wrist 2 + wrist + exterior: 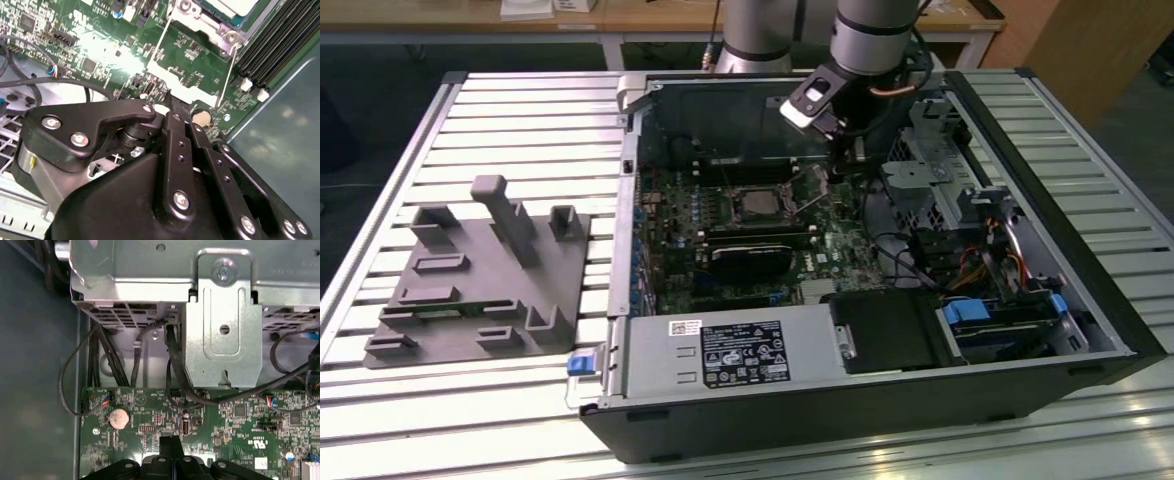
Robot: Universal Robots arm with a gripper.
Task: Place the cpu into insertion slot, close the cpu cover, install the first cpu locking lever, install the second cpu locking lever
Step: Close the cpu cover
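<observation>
Exterior view: gripper, fingers pressed together, nothing visibly held, just beside insertion slot; cpu seated inside. Hazard, as I judge: descending off-target, tip gouges circuit board components.

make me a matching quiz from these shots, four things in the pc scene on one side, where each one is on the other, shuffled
Things:
1. grey fixture
2. insertion slot
3. coin battery
4. claw

Places:
A. above the green board, on the exterior view's right of the insertion slot
B. on the slatted table, outside the case
C. on the green board, beside the black card
D. round and silvery, near the green board's edge

Pairs: 1-B, 2-C, 3-D, 4-A
</observation>
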